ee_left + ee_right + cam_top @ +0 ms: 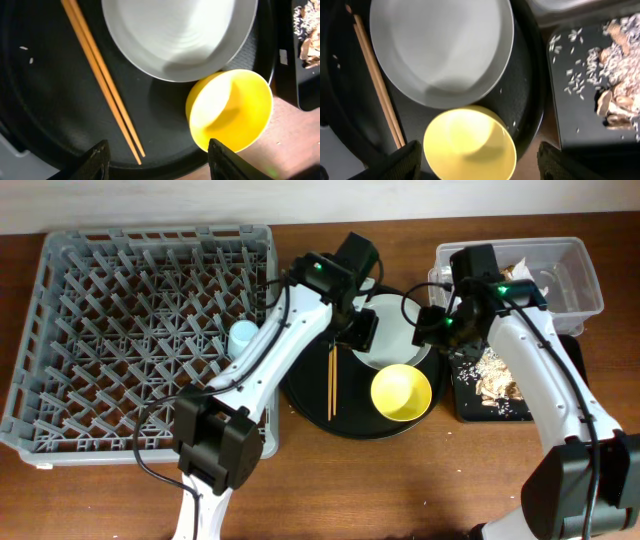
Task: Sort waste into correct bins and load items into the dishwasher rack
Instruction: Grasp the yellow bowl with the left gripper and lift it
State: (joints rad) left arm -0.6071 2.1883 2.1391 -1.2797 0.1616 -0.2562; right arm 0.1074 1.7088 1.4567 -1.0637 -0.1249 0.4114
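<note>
The pale grey-green plate (392, 340), the yellow bowl (401, 392) and two wooden chopsticks (332, 380) lie on a round black tray. My left gripper (362, 330) hovers open and empty over the plate's left edge. In its wrist view (157, 162) I see the chopsticks (102, 80), plate (180, 35) and bowl (230, 110). My right gripper (432, 322) is open and empty over the plate's right edge; in its wrist view (480, 165) it frames the bowl (470, 142). A light blue cup (243, 337) stands in the grey rack (140, 340). The pink cup is out of view.
The round black tray (310, 395) sits between the rack and the bins. A shallow black tray (470, 405) at right holds beige food scraps (495, 375). Behind it, a clear tub (585, 280) holds white tissue (530, 275). Rice grains dot the round tray (525, 100).
</note>
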